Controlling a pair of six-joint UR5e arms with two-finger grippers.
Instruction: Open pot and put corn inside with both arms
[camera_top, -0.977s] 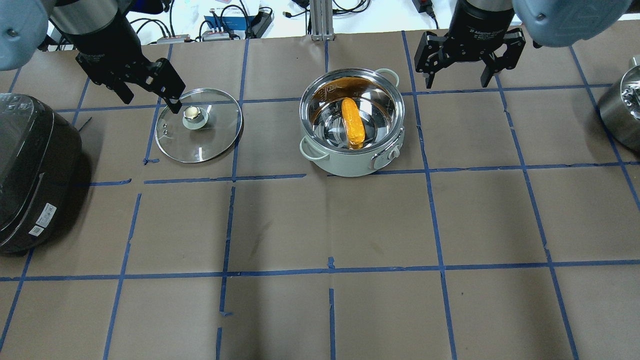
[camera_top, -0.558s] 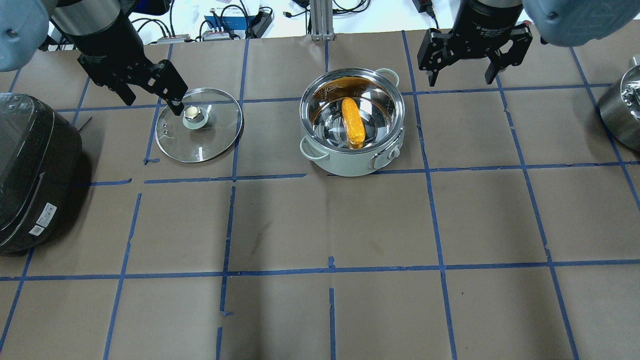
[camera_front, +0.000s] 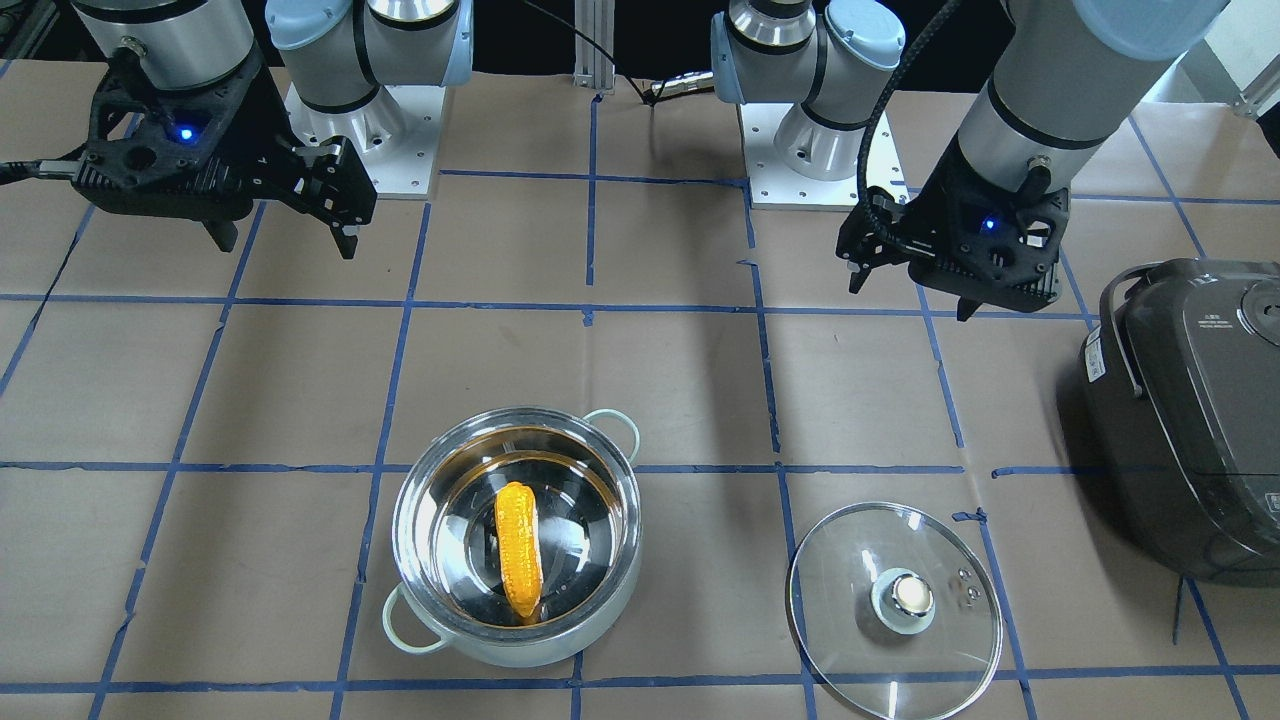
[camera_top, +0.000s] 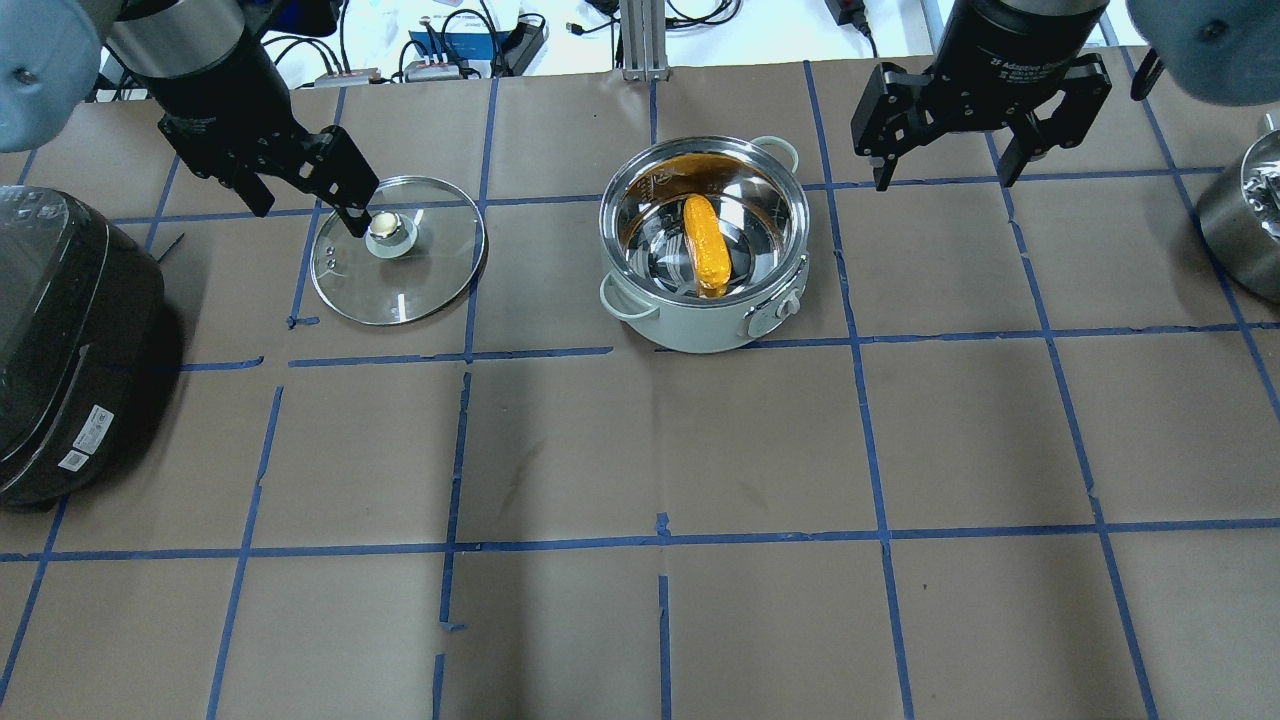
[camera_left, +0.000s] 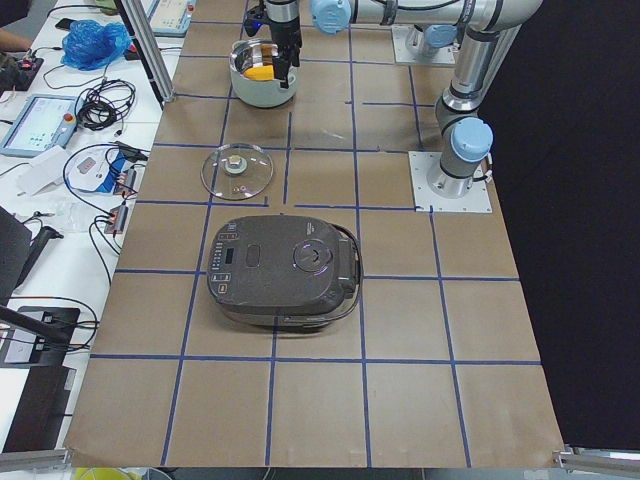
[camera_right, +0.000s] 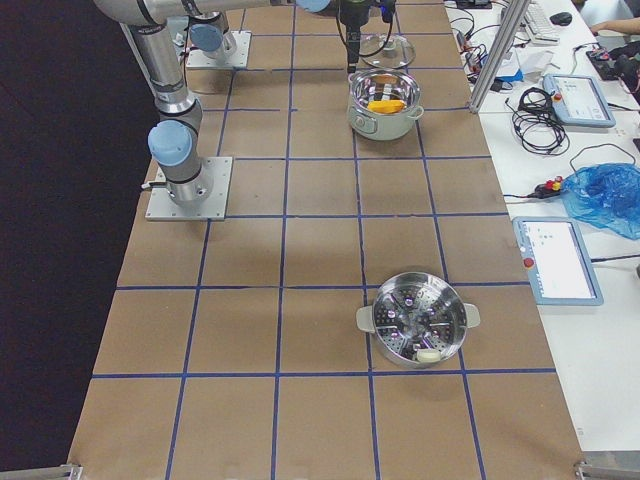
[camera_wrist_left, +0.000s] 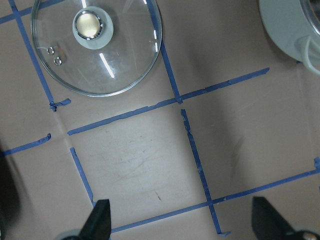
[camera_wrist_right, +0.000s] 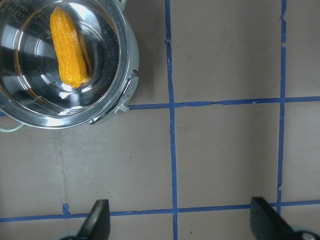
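Plainly, the left claw (camera_top: 305, 205) stood spread wide and held nothing, raised above the table (camera_top: 700, 450) near the lid (camera_top: 420, 280). From overhead one of its fingers (camera_top: 346, 188) seemed to cross the knob (camera_top: 386, 230), yet its wrist camera showed the lid lying well clear of both fingertips, so I judged there was no contact. The right claw (camera_top: 946, 178) was likewise wide and empty, raised off to the pot's (camera_top: 700, 335) right and apart from it, with only bare table between its fingertips in its own camera. Outward from there, the glass lid lay flat on the table, knob up, between the pot and the dark rice cooker (camera_top: 70, 340) and touching neither. The pot stood upright and uncovered near the middle of the table. The corn (camera_top: 705, 245) lay on its side inside it, across the shiny bottom with one end near the wall. Judged from this, both parts of the job looked done: pot opened, corn inside, nothing in either claw. What was in hand seemed to be the closing step, clearing the arms away. The next move would call only for both arms to lift and draw off toward the base. The left one would need to keep its finger off the knob so the lid did not slide, and the right one to keep off the pot's handle.
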